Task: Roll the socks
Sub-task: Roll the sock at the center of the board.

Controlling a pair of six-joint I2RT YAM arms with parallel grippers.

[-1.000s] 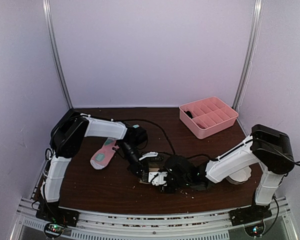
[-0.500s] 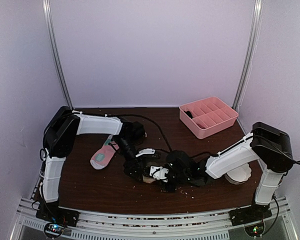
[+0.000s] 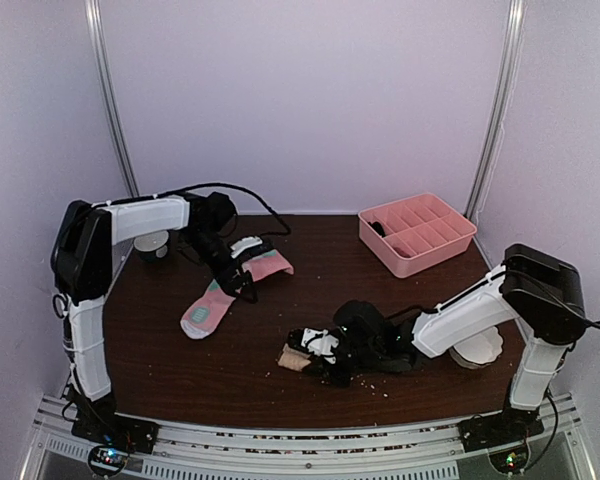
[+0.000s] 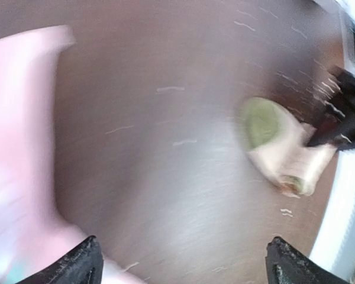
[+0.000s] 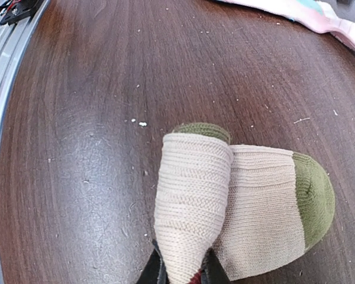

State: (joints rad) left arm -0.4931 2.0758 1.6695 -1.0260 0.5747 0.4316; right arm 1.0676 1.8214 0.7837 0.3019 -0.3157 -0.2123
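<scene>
The beige sock (image 5: 225,201), rolled partway with its green toe lying flat, sits near the table's front middle (image 3: 294,359). My right gripper (image 5: 180,271) is shut on the narrow end of its roll, low over the table (image 3: 320,352). The pink sock (image 3: 212,303) with mint patches lies flat at the left. My left gripper (image 3: 240,270) hangs over its upper end, open with nothing between its fingers (image 4: 86,263). The left wrist view is blurred; it shows the pink sock (image 4: 18,154) at left and the beige sock (image 4: 281,151) at right.
A pink divided tray (image 3: 417,232) stands at the back right. A small grey cup (image 3: 152,244) sits at the back left behind the left arm. A white object (image 3: 478,350) lies by the right arm's base. Crumbs dot the wood near the beige sock.
My left gripper opened, let go near the beige sock and swung back left to above the pink sock. My right gripper closed on the beige sock's roll.
</scene>
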